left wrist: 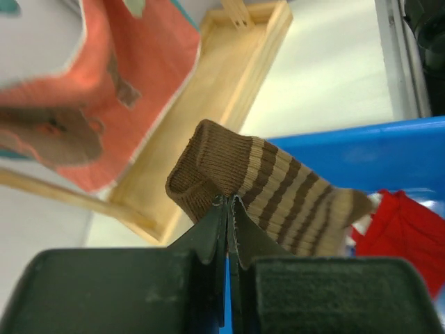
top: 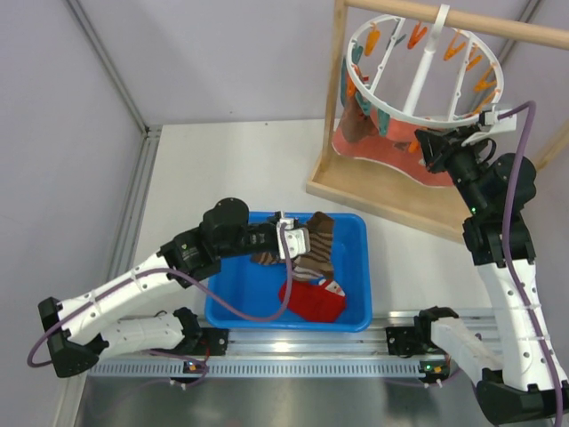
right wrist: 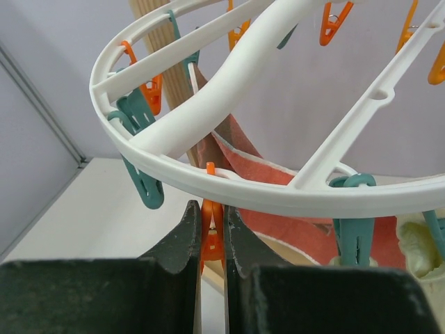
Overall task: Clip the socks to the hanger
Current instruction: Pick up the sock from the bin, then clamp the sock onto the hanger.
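Blue plastic tub (top: 366, 276) sits mid-desk, just behind the metal rail (top: 302, 342) at the near edge. Wooden stand (top: 335, 98) at far right: flat base on the white desk (top: 231, 169), upright post, crossbar on top. Salmon-pink cloth (top: 373, 151) with brown patches hangs inside the stand, above the base.

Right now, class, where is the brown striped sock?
In the top view the brown striped sock is near the centre, pinched in the left gripper over the blue bin, beside the red sock lying inside.
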